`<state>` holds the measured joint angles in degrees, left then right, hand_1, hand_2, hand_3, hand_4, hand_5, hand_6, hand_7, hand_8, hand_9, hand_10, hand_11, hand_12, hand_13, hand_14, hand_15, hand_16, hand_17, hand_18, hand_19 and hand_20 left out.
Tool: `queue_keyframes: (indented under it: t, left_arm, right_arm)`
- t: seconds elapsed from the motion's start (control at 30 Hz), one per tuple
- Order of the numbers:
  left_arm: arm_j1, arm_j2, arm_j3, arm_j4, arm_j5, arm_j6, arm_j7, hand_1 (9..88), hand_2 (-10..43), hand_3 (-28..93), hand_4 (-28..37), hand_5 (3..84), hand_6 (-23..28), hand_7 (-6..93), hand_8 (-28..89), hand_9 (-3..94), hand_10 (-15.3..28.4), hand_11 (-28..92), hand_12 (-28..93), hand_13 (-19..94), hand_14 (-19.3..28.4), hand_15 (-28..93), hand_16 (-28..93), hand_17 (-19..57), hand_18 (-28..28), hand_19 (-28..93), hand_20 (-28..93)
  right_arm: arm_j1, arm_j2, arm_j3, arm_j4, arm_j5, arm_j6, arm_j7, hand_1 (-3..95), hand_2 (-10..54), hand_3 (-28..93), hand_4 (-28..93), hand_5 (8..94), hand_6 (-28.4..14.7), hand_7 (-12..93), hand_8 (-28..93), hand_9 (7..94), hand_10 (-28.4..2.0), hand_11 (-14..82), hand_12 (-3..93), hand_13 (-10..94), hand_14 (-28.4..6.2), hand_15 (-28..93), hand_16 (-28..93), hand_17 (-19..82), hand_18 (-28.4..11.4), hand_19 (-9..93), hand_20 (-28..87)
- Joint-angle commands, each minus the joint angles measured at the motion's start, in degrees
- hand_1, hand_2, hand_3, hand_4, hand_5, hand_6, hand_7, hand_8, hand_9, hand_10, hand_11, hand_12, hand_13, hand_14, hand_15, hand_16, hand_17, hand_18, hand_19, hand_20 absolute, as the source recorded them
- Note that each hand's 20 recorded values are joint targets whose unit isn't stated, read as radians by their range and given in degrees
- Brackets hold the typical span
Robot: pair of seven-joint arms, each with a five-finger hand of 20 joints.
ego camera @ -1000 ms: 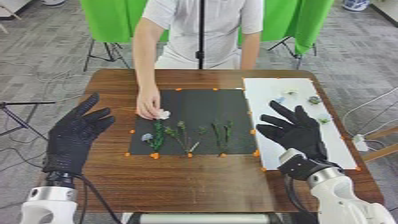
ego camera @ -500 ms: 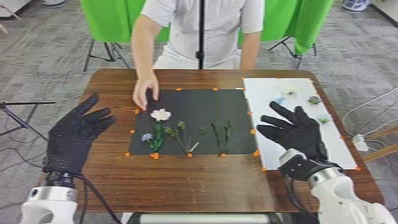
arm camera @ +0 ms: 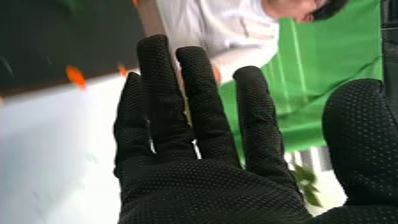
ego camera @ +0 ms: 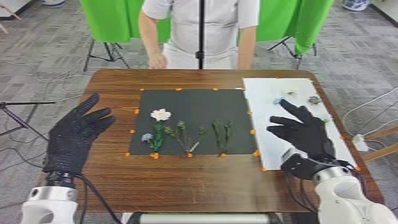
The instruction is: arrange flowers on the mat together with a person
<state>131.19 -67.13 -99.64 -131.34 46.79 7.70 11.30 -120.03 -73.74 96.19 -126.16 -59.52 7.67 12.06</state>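
Note:
In the head view my right hand [ego camera: 302,131] is open over the white sheet [ego camera: 277,159], close to a small blue flower [ego camera: 278,101]. A pale flower [ego camera: 290,92] and a dark round one [ego camera: 314,100] lie farther up that sheet. The dark mat [ego camera: 202,100] bears a white flower [ego camera: 160,115], a blue-grey flower [ego camera: 147,136] and several green stems [ego camera: 182,132]. My left hand [ego camera: 73,135] is open beside the mat's left side. In the right wrist view my right hand [arm camera: 213,185] has its fingers straight, holding nothing.
Orange tape marks [ego camera: 155,156] line the edges of the mat. The brown table [ego camera: 197,180] extends between both arms. A black pole [ego camera: 201,45] rises at the far side, before a green cloth [ego camera: 111,22].
The person's hand has let go of the white flower and drawn back off the table. My right hand has shifted slightly and turned. The left hand has not moved.

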Motion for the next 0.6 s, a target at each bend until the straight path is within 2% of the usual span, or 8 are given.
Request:
queue_keyframes:
  t: [0.03,0.13,0.17,0.2,0.3,0.47,0.6]
  left_arm:
    - [0.6,-0.14,-0.12,0.03,0.02,0.4,-0.03,24.0,7.7,74,-22.0,40.6,9.7,6.2,-6,41.5,21.3,24,13,31,28.1,54,-6,-3.3,27.8,62,11]
    - [0.6,-0.01,-0.14,-0.11,0.07,0.52,0.12,24.0,7.7,74,-22.0,40.6,9.7,6.3,-6,41.5,21.3,24,13,31,28.0,54,-6,-3.3,27.9,62,11]
    - [0.7,0.14,-0.11,-0.17,0.0,0.62,0.35,23.9,7.7,74,-22.0,40.6,9.7,6.2,-6,41.5,21.3,24,13,31,28.0,54,-6,-3.3,27.9,62,11]
    - [0.58,0.2,-0.11,-0.16,-0.03,0.58,0.15,23.8,7.6,74,-22.0,40.6,9.7,6.2,-6,41.5,21.3,24,13,31,28.0,54,-6,-3.3,27.9,62,11]
    - [0.57,0.78,0.1,-0.17,-0.3,0.99,0.77,23.9,7.6,74,-22.1,40.6,9.7,6.3,-6,41.5,21.3,25,13,31,28.0,54,-6,-3.3,27.8,62,11]
    - [0.47,1.28,0.16,-0.19,-0.56,1.19,1.06,24.0,7.7,74,-22.1,40.7,9.8,6.3,-6,41.5,21.3,25,13,31,28.0,54,-6,-3.3,27.8,62,11]
    - [0.73,1.84,0.3,-0.32,-0.69,1.59,1.65,24.0,7.7,74,-22.0,40.8,9.8,6.4,-6,41.5,21.3,25,13,31,28.0,54,-6,-3.3,27.8,62,11]
  right_arm:
    - [-0.87,5.29,0.34,-2.43,-15.51,11.5,4.88,21.1,6.5,72,-26,41.8,3.6,15,-13,52.8,-16.9,20.5,14.9,47,-17.7,48,12,9,-22.0,51,22]
    - [-0.85,6.77,1.03,-2.94,-21.48,13.89,9.29,21.9,5.7,72,-25,41.3,3.7,15,-13,53.0,-17.4,21.6,15.1,49,-17.6,50,12,10,-22.5,53,22]
    - [3.67,9.65,-2.99,-2.23,-25.98,18.15,14.97,22.1,5.4,72,-25,41.3,3.7,14,-13,53.3,-17.6,22.1,15.1,49,-17.5,51,11,10,-22.5,54,22]
    - [4.47,10.72,-3.88,-2.18,-30.3,19.05,18.17,22.2,5.3,72,-25,41.3,3.7,14,-13,53.6,-17.7,22.4,15.1,50,-17.5,51,11,11,-22.6,54,23]
    - [6.17,13.46,-5.98,-1.38,-41.6,20.73,25.33,23.0,4.8,72,-25,41.3,3.5,15,-13,55.4,-17.7,24.8,15.3,52,-17.3,53,11,12,-23.3,56,22]
    - [9.55,16.7,-8.05,0.69,-54.54,17.62,35.77,24.4,3.8,71,-24,41.8,2.7,14,-13,58.1,-17.7,26.8,15.2,55,-17.0,55,10,14,-24.0,59,22]
    - [10.98,18.58,-8.63,2.63,-60.57,14.88,39.96,25.5,3.3,71,-24,41.9,2.0,14,-13,59.7,-18.0,27.5,15.1,57,-17.0,56,10,15,-24.3,61,21]
